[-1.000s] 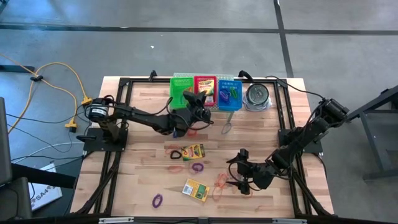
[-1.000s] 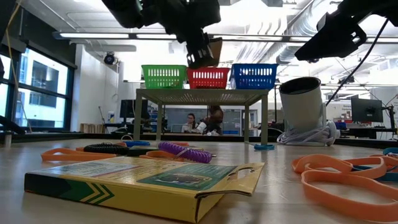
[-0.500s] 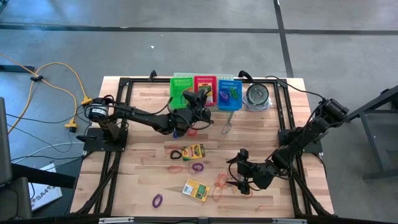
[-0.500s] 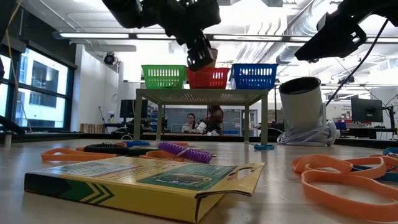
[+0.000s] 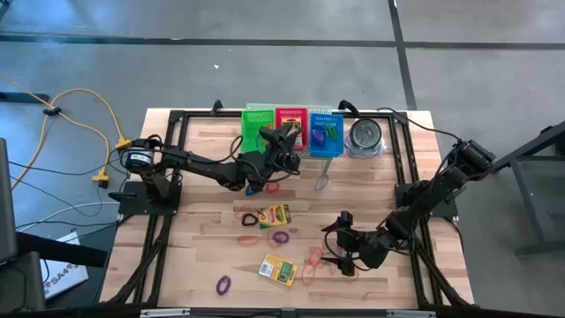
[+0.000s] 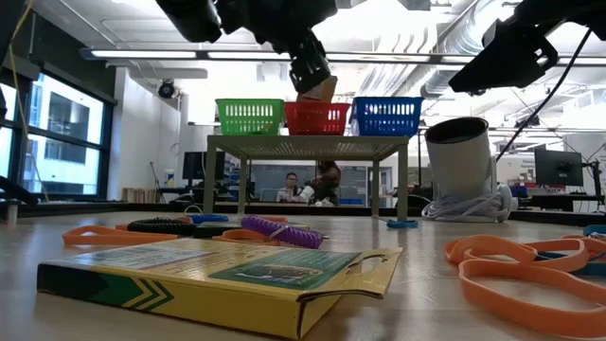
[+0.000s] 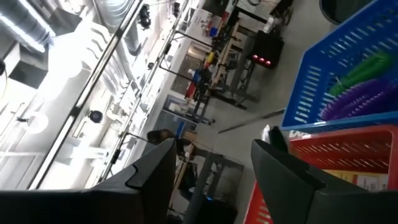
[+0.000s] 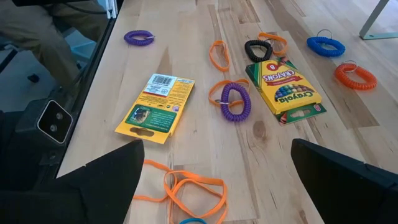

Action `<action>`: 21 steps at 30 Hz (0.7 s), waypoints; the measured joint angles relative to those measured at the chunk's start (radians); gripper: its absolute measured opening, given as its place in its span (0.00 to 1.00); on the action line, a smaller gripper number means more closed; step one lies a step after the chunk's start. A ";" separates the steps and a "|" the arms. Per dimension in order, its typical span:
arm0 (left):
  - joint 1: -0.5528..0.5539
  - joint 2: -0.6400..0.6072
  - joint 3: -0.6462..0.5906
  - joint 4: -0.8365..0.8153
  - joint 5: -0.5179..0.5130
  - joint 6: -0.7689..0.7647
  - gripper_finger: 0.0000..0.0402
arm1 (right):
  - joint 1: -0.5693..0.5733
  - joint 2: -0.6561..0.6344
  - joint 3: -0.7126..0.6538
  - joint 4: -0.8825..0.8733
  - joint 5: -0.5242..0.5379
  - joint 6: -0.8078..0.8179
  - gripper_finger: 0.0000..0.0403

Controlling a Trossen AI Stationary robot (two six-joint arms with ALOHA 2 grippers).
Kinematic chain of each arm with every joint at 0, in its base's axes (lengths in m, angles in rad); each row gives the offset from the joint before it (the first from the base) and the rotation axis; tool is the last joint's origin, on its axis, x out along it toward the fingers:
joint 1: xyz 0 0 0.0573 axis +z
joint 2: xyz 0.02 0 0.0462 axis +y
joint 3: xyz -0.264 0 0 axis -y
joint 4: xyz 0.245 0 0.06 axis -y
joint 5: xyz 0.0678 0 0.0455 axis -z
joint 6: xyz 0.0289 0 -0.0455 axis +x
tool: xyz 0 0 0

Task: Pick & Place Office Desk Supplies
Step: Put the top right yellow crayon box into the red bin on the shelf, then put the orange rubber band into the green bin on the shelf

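The left hand (image 5: 284, 134) is hovering over the red basket (image 5: 291, 119) at the far side of the counter (image 5: 203, 221), its fingers now spreading apart and gripping nothing; a second ago they were nearly closed, so the delivery looks done. Two crayon boxes (image 5: 274, 215) and several rubber bands (image 5: 281, 237) are lying mid-counter. The right hand (image 5: 342, 262) is waiting nearby, wide open and empty.

Pincer (image 6: 312, 83) hangs above red basket (image 6: 317, 117); crayon box (image 6: 222, 275) nearest.
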 joint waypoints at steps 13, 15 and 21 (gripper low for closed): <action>-0.005 0.000 0.000 0.020 -0.008 0.034 0.50 | 0.000 0.000 0.000 0.000 0.000 0.000 0.98; -0.015 0.000 0.000 0.044 -0.008 0.067 0.50 | 0.000 0.000 0.000 0.000 0.000 0.000 0.98; -0.094 0.000 0.000 0.217 -0.090 0.121 0.50 | 0.000 0.000 0.000 0.000 0.000 0.000 0.98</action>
